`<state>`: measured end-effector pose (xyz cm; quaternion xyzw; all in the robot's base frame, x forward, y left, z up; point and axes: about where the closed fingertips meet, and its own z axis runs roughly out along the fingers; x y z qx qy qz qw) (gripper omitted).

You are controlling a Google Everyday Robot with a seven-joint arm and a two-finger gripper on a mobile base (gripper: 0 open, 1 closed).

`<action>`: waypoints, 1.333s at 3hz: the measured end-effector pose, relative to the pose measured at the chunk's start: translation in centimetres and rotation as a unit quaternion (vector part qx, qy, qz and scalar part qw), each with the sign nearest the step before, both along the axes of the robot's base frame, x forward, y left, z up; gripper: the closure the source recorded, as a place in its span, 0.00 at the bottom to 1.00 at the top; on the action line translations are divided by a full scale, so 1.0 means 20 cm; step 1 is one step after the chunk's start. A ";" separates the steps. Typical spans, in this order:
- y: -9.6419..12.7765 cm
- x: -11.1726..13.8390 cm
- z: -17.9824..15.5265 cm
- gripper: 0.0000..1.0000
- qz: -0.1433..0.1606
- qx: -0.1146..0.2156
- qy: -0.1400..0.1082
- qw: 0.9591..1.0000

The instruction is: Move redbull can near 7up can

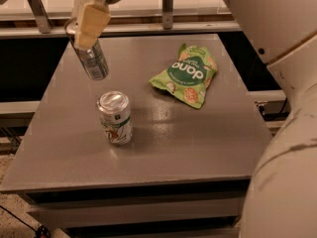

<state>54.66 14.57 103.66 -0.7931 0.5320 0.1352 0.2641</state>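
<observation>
Hanging in the pinch of the cream-padded two-finger gripper (85, 36), which clamps it near its top, the tall, slim silver-grey metal redbull can (94, 61) is over the far left part of the grey worktop (208, 143), close to the left edge. It leans, top toward the far left corner and base toward the middle; I cannot tell whether the base touches the surface. The high grip could let the smooth can swing or slip, and set down tilted it would likely topple. Carried too low, it could knock the shorter white-and-green 7up can (115, 119) standing upright toward the front left. Its body shows darker bluish panels. A crumpled green snack bag (187, 76) lies toward the far right.
</observation>
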 end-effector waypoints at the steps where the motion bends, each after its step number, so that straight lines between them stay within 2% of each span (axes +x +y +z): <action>1: -0.20 0.01 0.04 1.00 -0.040 0.004 -0.008 0.999; 2: -0.44 -0.02 0.03 1.00 -0.096 0.008 -0.004 0.995; 3: -0.70 -0.11 0.00 1.00 -0.159 0.010 0.006 0.987; 4: -0.89 -0.24 -0.14 1.00 -0.188 0.005 0.055 0.981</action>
